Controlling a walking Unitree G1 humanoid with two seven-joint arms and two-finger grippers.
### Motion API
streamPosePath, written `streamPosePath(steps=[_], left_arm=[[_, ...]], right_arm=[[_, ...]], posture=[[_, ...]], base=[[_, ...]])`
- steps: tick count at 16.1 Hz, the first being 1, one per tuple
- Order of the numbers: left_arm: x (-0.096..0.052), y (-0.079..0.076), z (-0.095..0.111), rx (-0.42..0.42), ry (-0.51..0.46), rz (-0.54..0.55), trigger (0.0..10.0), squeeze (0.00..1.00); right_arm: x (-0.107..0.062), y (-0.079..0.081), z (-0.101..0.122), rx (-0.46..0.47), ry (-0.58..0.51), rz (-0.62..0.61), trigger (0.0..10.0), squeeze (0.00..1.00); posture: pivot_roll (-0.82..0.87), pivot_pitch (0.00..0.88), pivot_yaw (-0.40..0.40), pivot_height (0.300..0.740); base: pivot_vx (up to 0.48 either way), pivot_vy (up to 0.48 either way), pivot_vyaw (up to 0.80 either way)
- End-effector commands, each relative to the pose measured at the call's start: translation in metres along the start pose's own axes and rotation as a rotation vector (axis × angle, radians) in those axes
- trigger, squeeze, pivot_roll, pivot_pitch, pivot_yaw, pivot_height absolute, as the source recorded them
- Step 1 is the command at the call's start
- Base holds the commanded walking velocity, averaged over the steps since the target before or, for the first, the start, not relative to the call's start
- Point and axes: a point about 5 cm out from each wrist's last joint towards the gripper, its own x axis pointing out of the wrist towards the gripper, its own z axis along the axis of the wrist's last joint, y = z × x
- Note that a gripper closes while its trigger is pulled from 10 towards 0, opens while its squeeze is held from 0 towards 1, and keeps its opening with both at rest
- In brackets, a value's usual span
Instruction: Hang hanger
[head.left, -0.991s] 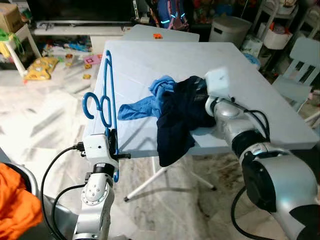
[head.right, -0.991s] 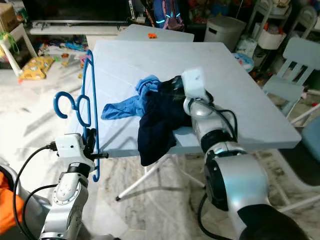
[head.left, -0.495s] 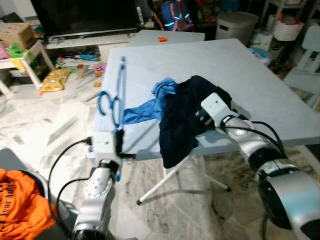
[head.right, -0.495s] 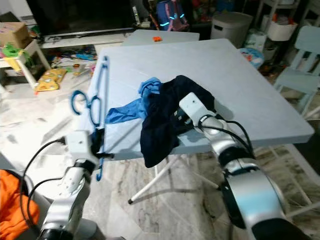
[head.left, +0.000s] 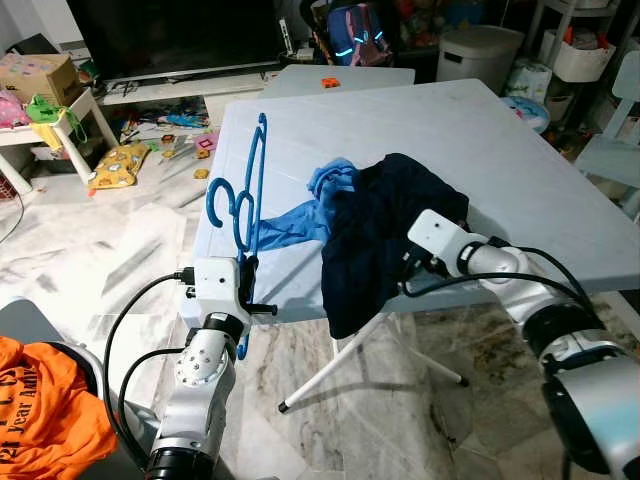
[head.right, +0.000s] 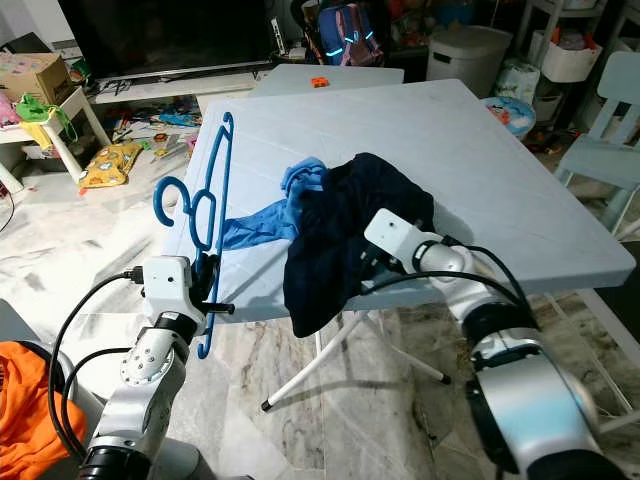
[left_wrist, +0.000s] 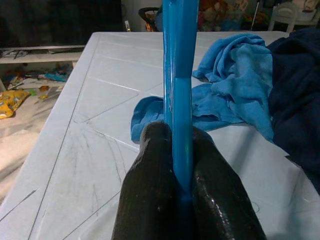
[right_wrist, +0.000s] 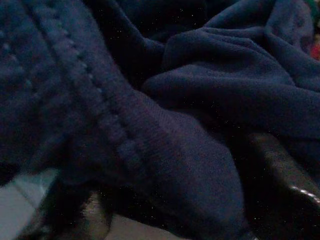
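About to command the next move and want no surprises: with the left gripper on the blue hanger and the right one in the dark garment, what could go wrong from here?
1. The left gripper pinches the blue hanger, its hook just beyond the fingers; it may swivel or slip.
2. The right gripper is buried in the navy garment, which already droops over the table edge; pulling could drag it off.
3. The light blue cloth lies against the garment and could be dragged along.
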Motion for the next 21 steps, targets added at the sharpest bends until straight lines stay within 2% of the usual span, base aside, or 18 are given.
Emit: streamPosePath(steps=[1, 3, 4, 6, 10, 14, 17, 18, 19, 21], left_arm=[[0.001, 0.003, -0.001, -0.001, 0.011, 0.013, 10.0, 0.00], [0.000, 0.004, -0.002, -0.004, 0.011, 0.020, 10.0, 0.00], [0.000, 0.005, -0.002, -0.007, 0.011, 0.027, 10.0, 0.00], [-0.001, 0.004, -0.004, -0.008, 0.015, 0.025, 10.0, 0.00], [0.001, 0.001, -0.004, -0.008, 0.019, 0.013, 10.0, 0.00], [0.000, 0.001, -0.005, -0.007, 0.023, 0.012, 10.0, 0.00], [0.000, 0.000, -0.005, -0.009, 0.026, 0.011, 10.0, 0.00], [0.000, 0.000, -0.006, -0.010, 0.026, 0.012, 10.0, 0.00], [0.000, 0.000, -0.006, -0.011, 0.026, 0.013, 10.0, 0.00], [-0.002, 0.000, -0.006, -0.013, 0.025, 0.017, 10.0, 0.00]], right_arm=[[-0.006, 0.009, -0.018, -0.019, 0.064, 0.105, 10.0, 1.00], [-0.012, 0.005, -0.024, 0.012, 0.053, 0.145, 10.0, 1.00], [-0.020, -0.007, -0.027, 0.007, 0.036, 0.107, 10.0, 1.00], [-0.023, -0.014, -0.027, 0.011, 0.026, 0.086, 10.0, 1.00], [-0.033, -0.015, -0.035, 0.016, 0.023, 0.176, 10.0, 1.00], [-0.045, -0.018, -0.039, 0.098, -0.038, 0.279, 10.0, 1.00], [-0.038, 0.001, -0.016, 0.199, -0.206, 0.414, 10.0, 1.00], [-0.033, 0.016, -0.006, 0.228, -0.266, 0.488, 10.0, 1.00], [-0.031, 0.021, -0.003, 0.242, -0.282, 0.510, 10.0, 1.00], [-0.025, 0.044, 0.009, 0.301, -0.346, 0.599, 10.0, 1.00]], posture=[[-0.01, 0.000, 0.068, 0.740], [-0.01, 0.000, 0.064, 0.740], [-0.01, 0.000, 0.064, 0.740], [-0.02, 0.000, 0.068, 0.740], [-0.03, 0.000, 0.080, 0.740], [-0.03, 0.000, 0.079, 0.740], [-0.03, 0.000, 0.075, 0.740], [-0.03, 0.000, 0.075, 0.740], [-0.03, 0.000, 0.073, 0.740], [-0.02, 0.000, 0.068, 0.740]], base=[[0.000, 0.000, 0.00], [0.000, 0.000, 0.00], [0.000, 0.000, 0.00], [0.000, 0.000, 0.00], [0.000, 0.000, 0.00], [0.000, 0.000, 0.00], [0.000, 0.000, 0.00], [0.000, 0.000, 0.00], [0.000, 0.000, 0.00], [0.000, 0.000, 0.00]])
